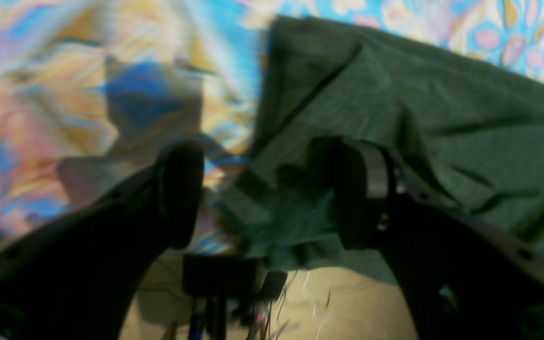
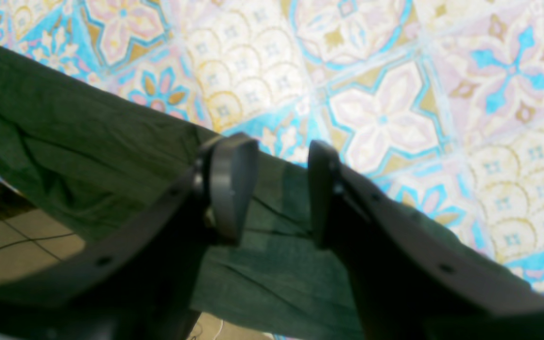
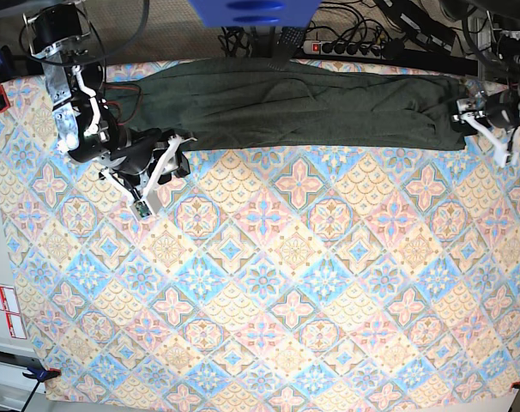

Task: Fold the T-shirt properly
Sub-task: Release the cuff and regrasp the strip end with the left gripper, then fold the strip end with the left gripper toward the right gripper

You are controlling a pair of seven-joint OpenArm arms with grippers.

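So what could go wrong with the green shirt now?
1. The T-shirt lies along the far edge of the patterned tablecloth, and part hangs over, so it might slide off.
2. The left pincer is open at the shirt's end; that end may drop crookedly.
3. The right pincer straddles the edge with a gap, so its hold could slip.

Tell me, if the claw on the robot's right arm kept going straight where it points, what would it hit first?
Most likely the T-shirt: the right gripper stands open with green fabric between and just beyond its jaws. Past that lies the patterned tablecloth. How close the jaws are to the cloth is unclear.
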